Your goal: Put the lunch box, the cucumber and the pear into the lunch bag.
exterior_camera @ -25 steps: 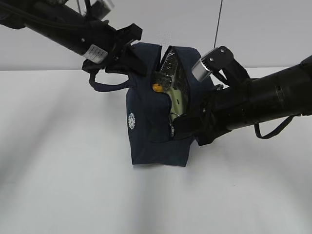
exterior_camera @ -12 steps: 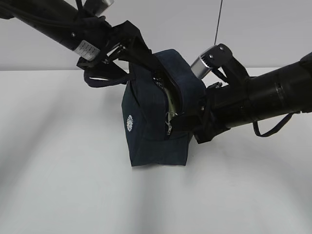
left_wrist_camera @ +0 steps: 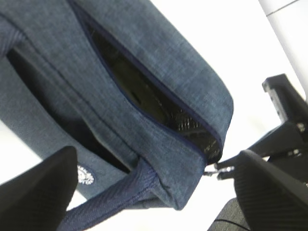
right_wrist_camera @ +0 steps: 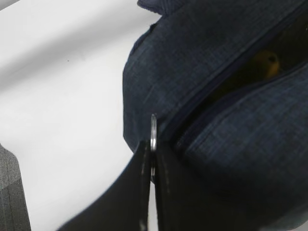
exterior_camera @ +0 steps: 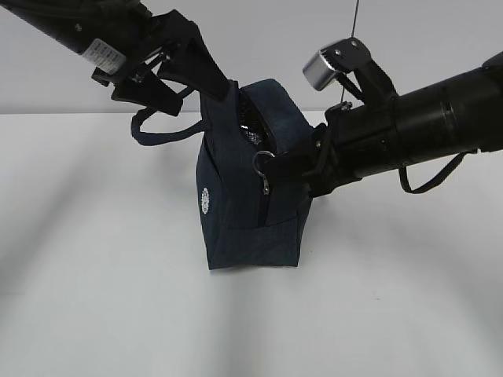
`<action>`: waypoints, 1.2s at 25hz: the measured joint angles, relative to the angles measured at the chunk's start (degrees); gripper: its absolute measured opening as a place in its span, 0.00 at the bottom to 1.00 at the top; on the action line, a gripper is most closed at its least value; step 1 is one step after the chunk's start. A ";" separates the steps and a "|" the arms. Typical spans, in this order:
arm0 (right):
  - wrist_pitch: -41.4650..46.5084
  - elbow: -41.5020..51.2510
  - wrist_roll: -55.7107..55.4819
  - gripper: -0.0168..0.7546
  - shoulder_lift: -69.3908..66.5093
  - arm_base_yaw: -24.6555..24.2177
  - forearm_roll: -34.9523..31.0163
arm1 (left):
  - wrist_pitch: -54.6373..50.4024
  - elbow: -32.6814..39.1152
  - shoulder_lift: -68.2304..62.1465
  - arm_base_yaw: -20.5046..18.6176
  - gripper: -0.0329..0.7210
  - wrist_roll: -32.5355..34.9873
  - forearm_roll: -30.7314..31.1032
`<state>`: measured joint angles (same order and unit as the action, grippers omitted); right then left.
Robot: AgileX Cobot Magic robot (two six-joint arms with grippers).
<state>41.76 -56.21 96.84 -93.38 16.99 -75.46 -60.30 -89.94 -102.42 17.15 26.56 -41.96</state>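
On white table [exterior_camera: 94, 275], lunch bag [exterior_camera: 236, 212], right fingers [right_wrist_camera: 153, 159] pinching ring pull [right_wrist_camera: 153, 132], left fingers [left_wrist_camera: 43, 183] spread.

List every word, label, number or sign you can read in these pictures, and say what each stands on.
No text can be read.
Round white logo on the lunch bag: too small and blurred to read.
White sticker on the left arm: dark print, too small to read.

Bright, even light across the white table [exterior_camera: 94, 298], with soft grey shadow bands running diagonally at lower left of the exterior view. Both wrist views are soft: the near black fingers [left_wrist_camera: 38, 187] blur at the frame bottom, and the white background blows out at upper right in the left one and at upper left in the right one.
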 joint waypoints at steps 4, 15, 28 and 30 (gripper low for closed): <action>0.35 -1.66 -0.85 0.00 0.00 0.00 0.11 | -1.00 0.00 0.00 0.00 0.88 0.02 1.05; 0.70 -6.22 -1.74 0.00 0.00 0.00 0.33 | -2.61 0.00 0.00 0.00 0.86 0.02 2.51; -5.60 -6.92 -1.74 0.00 -1.06 0.00 -10.70 | -4.45 0.00 0.00 0.00 0.85 -3.43 2.58; -5.60 -6.92 -1.74 0.00 -1.56 0.00 -11.10 | -4.51 0.00 0.00 0.00 0.84 -6.82 2.52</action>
<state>36.15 -63.12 95.10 -94.94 16.99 -86.56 -64.80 -89.94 -102.42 17.15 19.74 -39.44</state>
